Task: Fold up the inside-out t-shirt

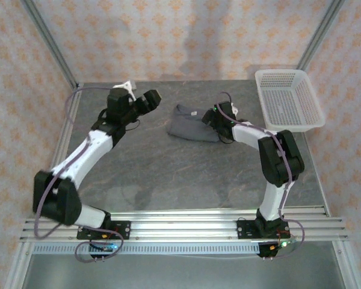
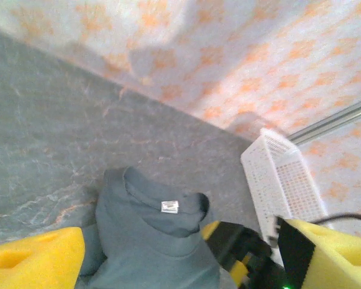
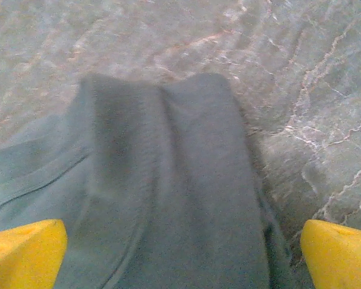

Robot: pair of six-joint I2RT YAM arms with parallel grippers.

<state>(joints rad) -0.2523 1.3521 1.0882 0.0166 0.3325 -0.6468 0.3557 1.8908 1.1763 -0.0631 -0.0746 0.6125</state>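
The inside-out t-shirt [image 1: 189,124] lies as a small dark grey folded bundle at the middle back of the table. In the left wrist view the t-shirt [image 2: 150,241] shows its collar and a white label [image 2: 169,206]. My left gripper [image 1: 149,99] hangs open to the left of the bundle, apart from it, its yellow pads [image 2: 30,259] spread wide. My right gripper [image 1: 210,118] sits at the bundle's right edge. Its jaws stand open on either side of the cloth [image 3: 168,192], and its yellow fingertips [image 3: 340,256] grip nothing.
A white mesh basket [image 1: 289,99] stands at the back right corner, also visible in the left wrist view as the basket [image 2: 283,180]. Patterned walls close the back and sides. The grey marbled table [image 1: 168,174] lies bare in front of the shirt.
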